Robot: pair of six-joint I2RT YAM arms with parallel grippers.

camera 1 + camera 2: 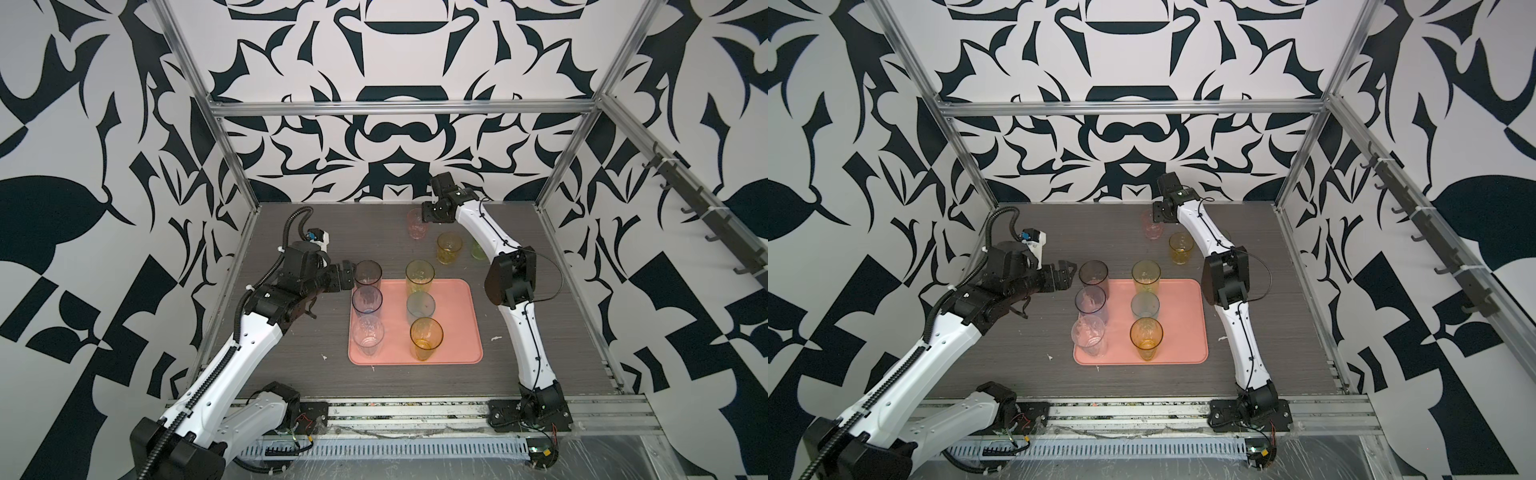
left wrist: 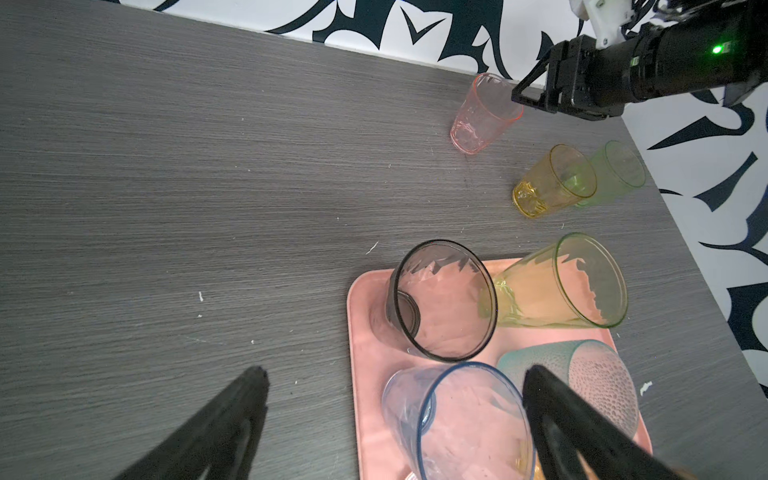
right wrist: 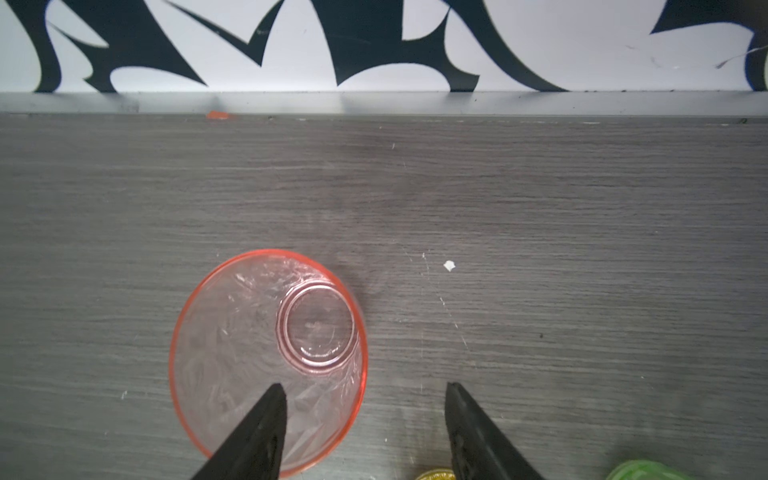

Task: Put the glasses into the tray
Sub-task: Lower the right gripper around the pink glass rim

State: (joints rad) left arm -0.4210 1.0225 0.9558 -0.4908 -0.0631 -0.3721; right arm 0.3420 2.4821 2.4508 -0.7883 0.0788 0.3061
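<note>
1. At the near edge of the salmon tray (image 1: 457,324), you have a clear tumbler (image 1: 368,334) at 7 o'clock and an amber tumbler (image 1: 426,338) at 6.
2. Mid-tray, a blue tumbler (image 1: 367,300) stands at 9 and a teal tumbler (image 1: 420,306) near the centre.
3. On the tray's far edge are a smoky grey tumbler (image 1: 368,275) at 11 and a tall yellow-green tumbler (image 1: 419,276) at 12. Your left gripper (image 1: 1069,275) sits just beside the grey one, jaws spread wide and empty.
4. Off the tray at 1 o'clock, a short yellow tumbler (image 1: 449,248) and a green tumbler (image 1: 478,250) stand on the table (image 1: 291,353).
5. Farthest, at 12, the pink tumbler (image 1: 415,224) stands upright. Your right gripper (image 3: 363,388) has its jaws apart, one finger over the mouth and one outside the rim.
</note>
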